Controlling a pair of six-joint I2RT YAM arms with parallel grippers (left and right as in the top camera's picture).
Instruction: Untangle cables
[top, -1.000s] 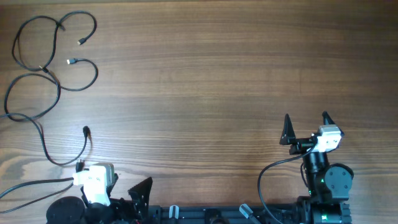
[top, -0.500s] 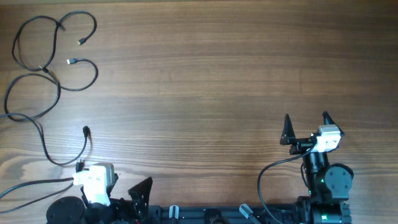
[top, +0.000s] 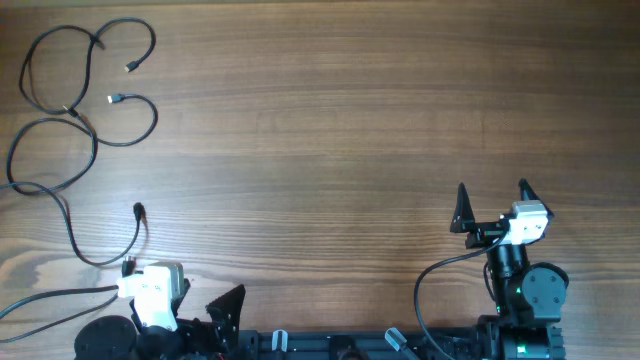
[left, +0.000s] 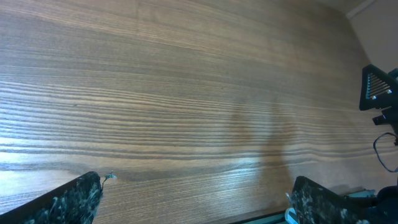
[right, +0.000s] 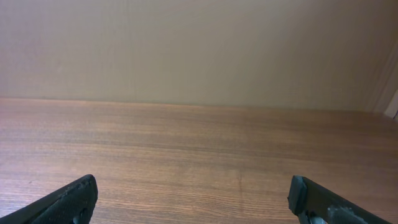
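1. Both hands are wide open and hold nothing. The left hand (left: 196, 180) sits low at the near left edge, and the right hand (top: 492, 192) is at the near right, with its fingers pointing toward the far edge.
2. Cables (top: 76, 113) lie in the far left corner of the surface (top: 350, 120) as overlapping loops that cross near the middle of the bunch.
3. A silver-tipped plug (top: 113, 99) and a dark plug (top: 131, 66) lie among the loops. One tail runs down toward the left hand and ends in a near plug (top: 138, 210).
4. Neither wrist view shows the cables, only bare wood between the fingers.
5. Step in hand, as I judge it, is the very start: nothing is gripped and the loops are not yet parted.
6. Next, the left hand, being nearer, should probably reach for a free end, likely the near plug. It would close on the thin cord and draw it clear of the crossings.
7. The right hand is well apart from the cables and would have to cross the surface to pin the bunch.
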